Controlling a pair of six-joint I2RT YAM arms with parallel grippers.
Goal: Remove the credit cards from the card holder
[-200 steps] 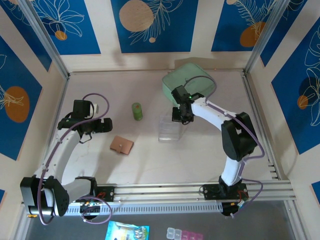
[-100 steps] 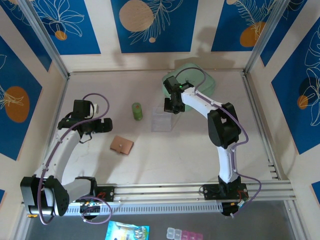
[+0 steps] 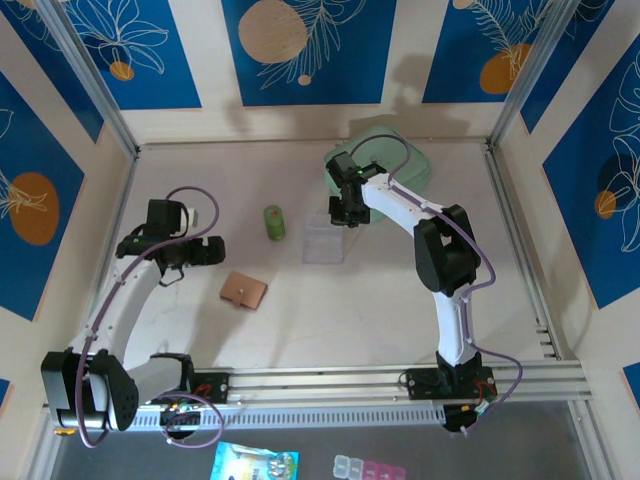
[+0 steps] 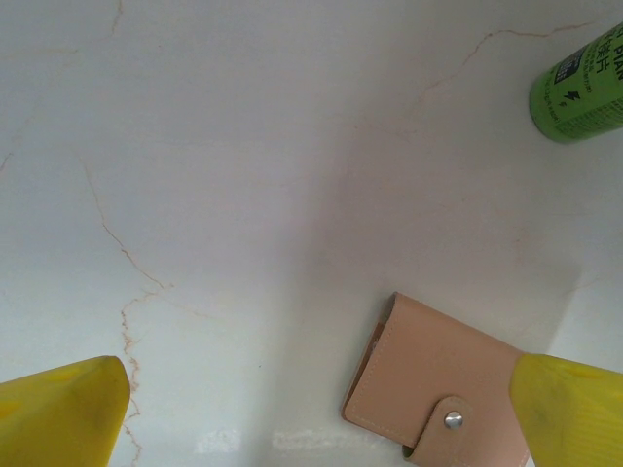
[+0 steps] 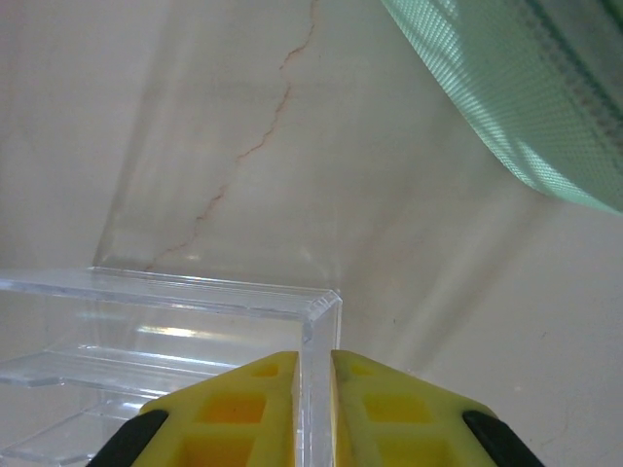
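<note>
Left gripper (image 4: pixel 311 420) spread, card holder (image 4: pixel 428 375) inside its span | likely light, supple; pinch side edges | right gripper (image 5: pixel 313 389) astride clear box (image 5: pixel 146 321) wall, hold unclear

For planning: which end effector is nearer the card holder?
The left end effector, open near the card holder; the right end effector is astride the clear box's wall.
</note>
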